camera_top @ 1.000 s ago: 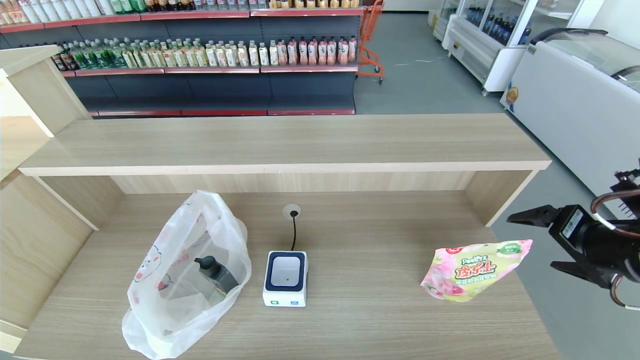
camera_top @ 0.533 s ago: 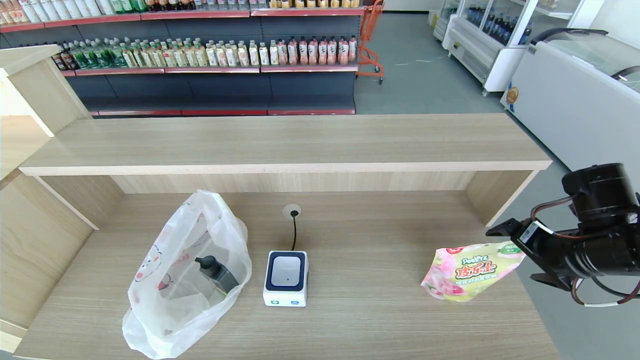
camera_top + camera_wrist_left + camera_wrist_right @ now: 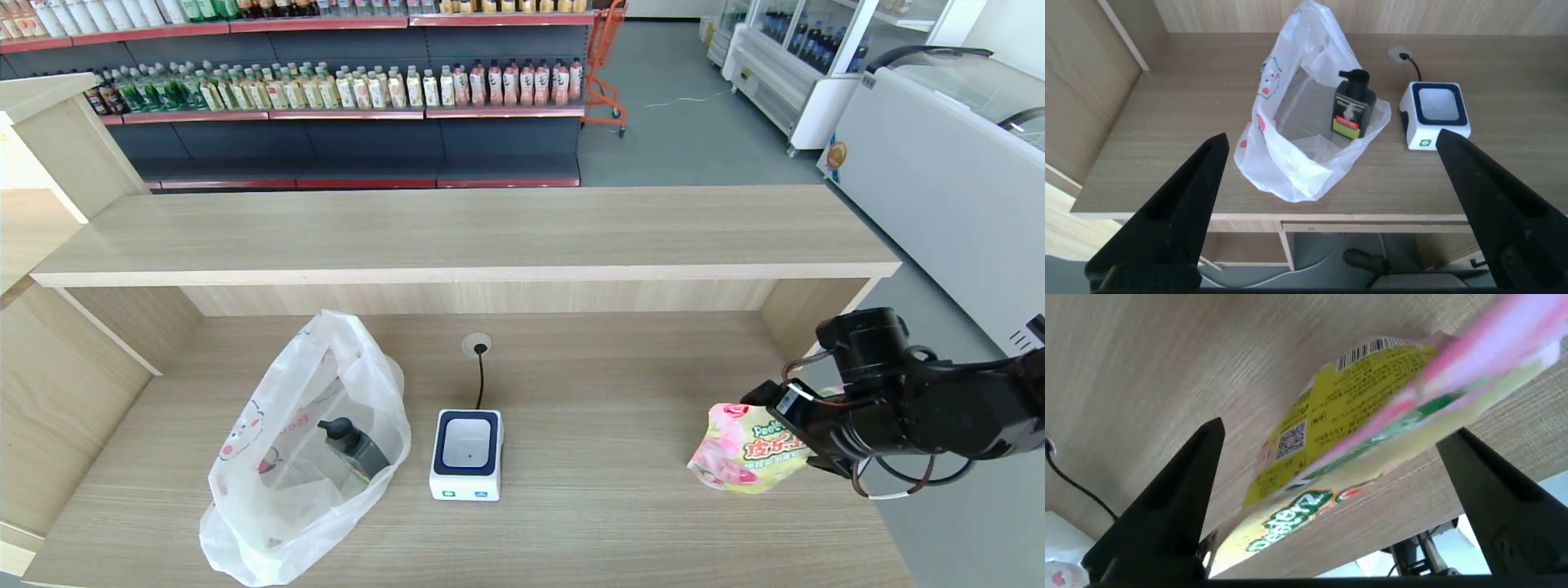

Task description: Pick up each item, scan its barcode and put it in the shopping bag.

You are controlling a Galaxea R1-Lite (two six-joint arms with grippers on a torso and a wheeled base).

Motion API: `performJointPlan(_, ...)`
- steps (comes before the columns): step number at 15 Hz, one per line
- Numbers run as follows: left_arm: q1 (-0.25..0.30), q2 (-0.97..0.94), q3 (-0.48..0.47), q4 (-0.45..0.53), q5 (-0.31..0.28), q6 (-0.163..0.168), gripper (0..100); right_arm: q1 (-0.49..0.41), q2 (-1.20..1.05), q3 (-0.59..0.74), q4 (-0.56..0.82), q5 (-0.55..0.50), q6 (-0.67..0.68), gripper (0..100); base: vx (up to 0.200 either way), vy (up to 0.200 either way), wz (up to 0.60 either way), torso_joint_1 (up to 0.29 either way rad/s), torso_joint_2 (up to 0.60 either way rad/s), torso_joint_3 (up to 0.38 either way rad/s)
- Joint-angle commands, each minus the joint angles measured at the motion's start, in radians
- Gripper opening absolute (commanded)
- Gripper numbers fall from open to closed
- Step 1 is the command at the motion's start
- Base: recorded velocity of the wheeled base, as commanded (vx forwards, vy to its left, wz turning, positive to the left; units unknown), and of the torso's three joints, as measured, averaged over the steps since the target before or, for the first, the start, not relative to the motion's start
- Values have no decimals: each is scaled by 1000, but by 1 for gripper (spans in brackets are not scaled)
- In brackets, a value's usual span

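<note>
Head view shows you the wooden counter across the whole width, with the white plastic shopping bag standing open on its left part. Over at the right end lies the pink and green pouch, printed face up, its top end at the counter's right edge. Your right gripper sits at that top end, one finger on each side of the pouch. In the right wrist view you can see those fingers spread wide, with the pouch's yellow back, its barcode and a square code between them. You cannot tell from either view whether a finger touches the pouch.

Your left gripper hangs with its fingers spread wide and nothing between them, above the counter's near edge and in front of the bag.

The white scanner with its dark-framed window rests just right of the bag, well apart from the pouch. A dark pump bottle leans inside the bag. A thin black cable runs from the scanner's back to a round port in the counter
</note>
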Motion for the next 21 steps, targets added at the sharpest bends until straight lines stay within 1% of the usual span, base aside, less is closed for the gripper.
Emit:
performJointPlan(1,0,0,0,0,0,0,100,11,70,1,-30,-8,-19,100,0,0,0,0,0,0)
performJointPlan(2,0,0,0,0,0,0,100,11,79,1,-45,-14,-42,100,0,0,0,0,0,0)
performJointPlan(3,0,0,0,0,0,0,100,11,86,-1,-48,-12,-65,0,0,0,0,0,0,0)
performJointPlan(8,0,0,0,0,0,0,100,28,106,10,-50,-17,-186,0,0,0,0,0,0,0)
performJointPlan(10,0,0,0,0,0,0,100,33,82,10,-96,-5,-248,0,0,0,0,0,0,0)
performJointPlan(11,0,0,0,0,0,0,100,33,56,9,-105,26,-277,0,0,0,0,0,0,0)
performJointPlan(12,0,0,0,0,0,0,100,33,24,5,-105,81,-291,0,0,0,0,0,0,0)
performJointPlan(14,0,0,0,0,0,0,100,17,-62,-4,-103,234,-344,0,0,0,0,0,0,0)
performJointPlan(15,0,0,0,0,0,0,100,4,-105,-7,-102,333,-384,0,0,0,0,0,0,0)
performJointPlan(17,0,0,0,0,0,-2,100,-24,-174,-21,-102,577,-458,0,0,0,0,0,0,0)
performJointPlan(18,0,0,0,0,0,0,100,-26,-207,-28,-99,676,-459,0,0,0,0,0,0,0)
performJointPlan(19,0,0,0,0,0,0,100,-26,-245,-36,-96,799,-459,0,0,0,0,0,0,0)
performJointPlan(20,0,0,0,0,0,0,100,-26,-266,-36,-96,871,-456,0,0,0,0,0,0,0)
performJointPlan(21,0,0,0,0,0,0,100,-26,-317,-39,-96,1023,-441,0,0,0,0,0,0,0)
